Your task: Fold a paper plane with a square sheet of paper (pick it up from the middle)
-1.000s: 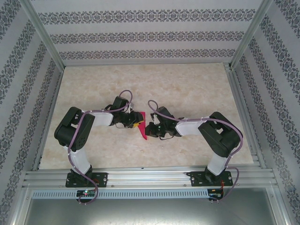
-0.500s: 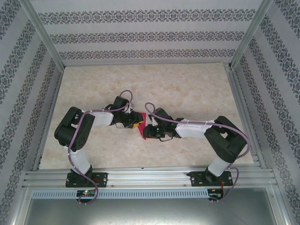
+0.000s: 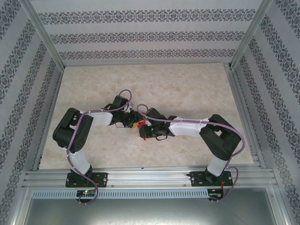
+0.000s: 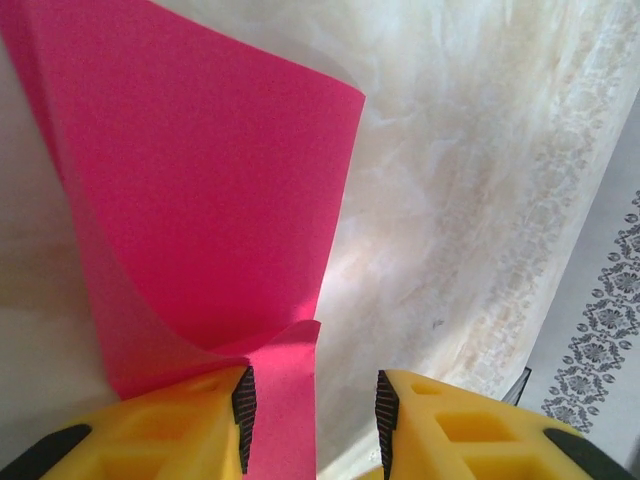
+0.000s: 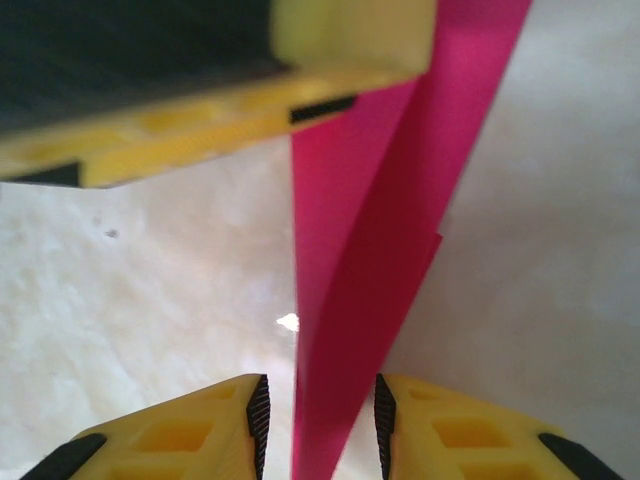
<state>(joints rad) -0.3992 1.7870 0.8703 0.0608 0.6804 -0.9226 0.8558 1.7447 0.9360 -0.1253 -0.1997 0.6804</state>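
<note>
The square sheet of paper [image 4: 200, 180] is magenta-pink, folded and curling upward. In the top view a small pink sliver of the paper [image 3: 142, 135] pokes out beneath the two wrists, which meet at mid-table. My left gripper [image 4: 312, 410] is open; the sheet lies against its left pad [image 4: 243, 405], with bare table showing before the right pad. My right gripper [image 5: 318, 420] is open too, and the folded paper [image 5: 360, 290] runs lengthwise between its pads with a gap on the left side. The left gripper's yellow finger [image 5: 200, 130] crosses the top of the right wrist view.
The marble-look tabletop [image 3: 187, 84] stretches behind and to both sides of the arms. Aluminium rails [image 3: 150, 176] line the near edge, and patterned walls [image 3: 150, 37] close in the back and sides.
The right arm has reached left until its gripper sits against the left gripper, and its jaws have gone from shut to open. The paper is now mostly covered from above.
</note>
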